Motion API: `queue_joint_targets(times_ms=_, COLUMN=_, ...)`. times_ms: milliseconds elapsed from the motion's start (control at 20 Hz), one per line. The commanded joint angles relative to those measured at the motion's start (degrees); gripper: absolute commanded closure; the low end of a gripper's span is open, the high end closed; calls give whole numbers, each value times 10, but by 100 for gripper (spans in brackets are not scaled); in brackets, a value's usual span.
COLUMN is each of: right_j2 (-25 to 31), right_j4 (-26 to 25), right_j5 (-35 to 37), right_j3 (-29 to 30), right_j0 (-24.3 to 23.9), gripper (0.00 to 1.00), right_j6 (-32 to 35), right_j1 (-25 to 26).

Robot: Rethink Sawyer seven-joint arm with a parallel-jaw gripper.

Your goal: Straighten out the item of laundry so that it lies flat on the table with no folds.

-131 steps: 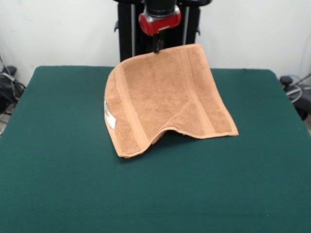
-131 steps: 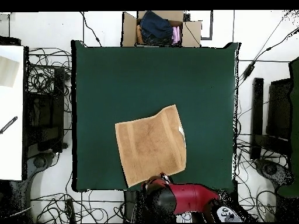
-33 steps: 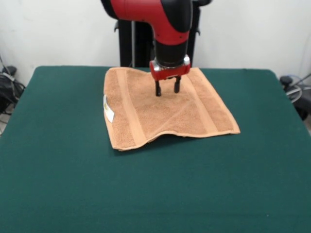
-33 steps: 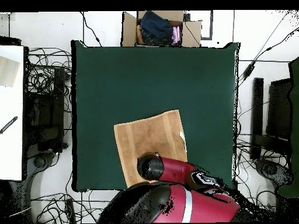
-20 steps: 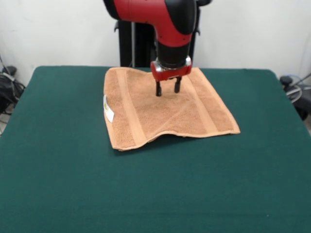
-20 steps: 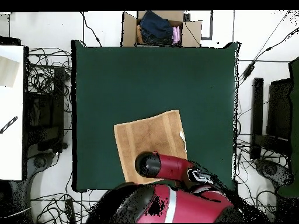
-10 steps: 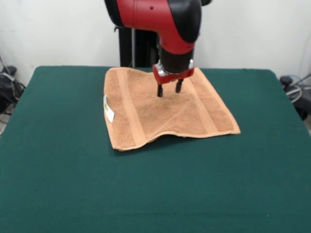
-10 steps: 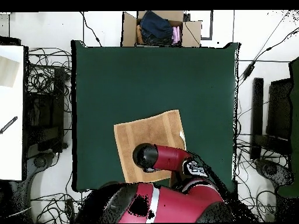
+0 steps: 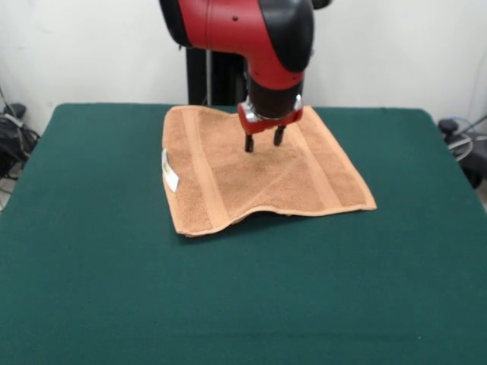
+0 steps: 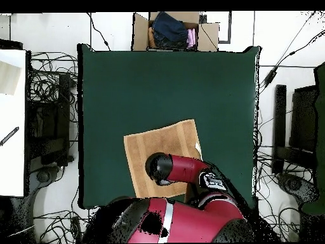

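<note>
Towel position: towel (image 9: pixel 255 171) lies spread on the table (image 9: pixel 91 289), toward its far side in the front view, a white label (image 9: pixel 171 176) at its left edge.
Towel condition: mostly flat; the near edge is lifted into a low arch with shadow beneath, and a diagonal crease runs from that arch toward the centre.
Gripper position: gripper (image 9: pixel 263 141) hangs above the far-centre part of the towel; whether the tips touch the cloth cannot be told.
Jaw state: released; both fingertips (image 9: pixel 249 144) stand apart with tan cloth showing between them, nothing grasped.
Step in hand: judged to be a repositioning over the towel with the hand empty; flattening is largely done, not complete.
Next move: likely calls for a descent to the raised near edge or near-left corner, a pinch there, and a pull toward the near side to draw out the arch and crease.
Risk: a pull taken too high could drag the whole towel instead of flattening it.
Hidden, overhead view: arm (image 10: pixel 184 171) covers the towel's lower portion and the gripper itself.
Hard to make out: whether cloth is doubled under the arch.
</note>
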Motion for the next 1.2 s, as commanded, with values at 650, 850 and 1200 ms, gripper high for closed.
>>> queue_joint_targets(times_ms=650, right_j2=-20, right_j4=35, right_j5=23, right_j3=-93, right_j0=37, gripper=0, right_j6=133, right_j1=-19)
queue_joint_targets(times_ms=850, right_j2=-21, right_j4=39, right_j5=38, right_j3=-108, right_j0=41, gripper=0, right_j6=127, right_j1=-15)
queue_joint_targets(times_ms=1200, right_j2=-21, right_j4=52, right_j5=56, right_j3=-133, right_j0=48, gripper=0, right_j6=124, right_j1=-4)
